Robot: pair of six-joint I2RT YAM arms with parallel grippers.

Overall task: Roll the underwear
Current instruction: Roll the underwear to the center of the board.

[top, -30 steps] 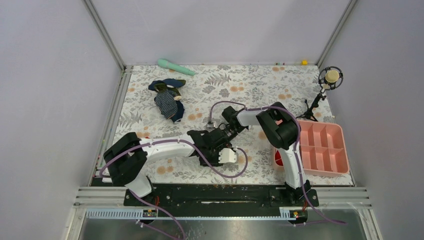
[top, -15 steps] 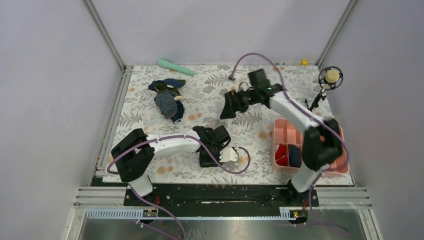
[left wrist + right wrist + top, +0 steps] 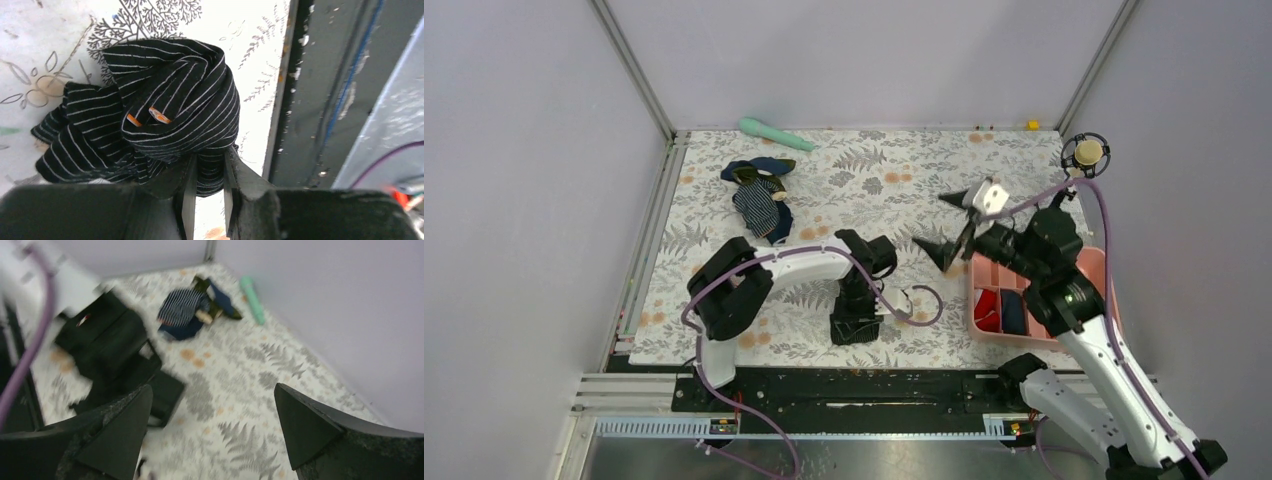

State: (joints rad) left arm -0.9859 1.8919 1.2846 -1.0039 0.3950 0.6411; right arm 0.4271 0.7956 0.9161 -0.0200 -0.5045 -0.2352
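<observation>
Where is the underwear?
The underwear lies bunched at the near edge of the table, mid-width in the top view, beside the black rail, pinched in the left claw.

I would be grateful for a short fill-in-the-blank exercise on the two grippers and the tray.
1. The left gripper is shut on the black pinstriped fabric underwear, whose tiny tag is ____.
2. The right gripper has its jaws wide ____.
3. The red cloth roll lies in the ____ plastic compartment tray.
Missing words: orange; open; pink.
</observation>
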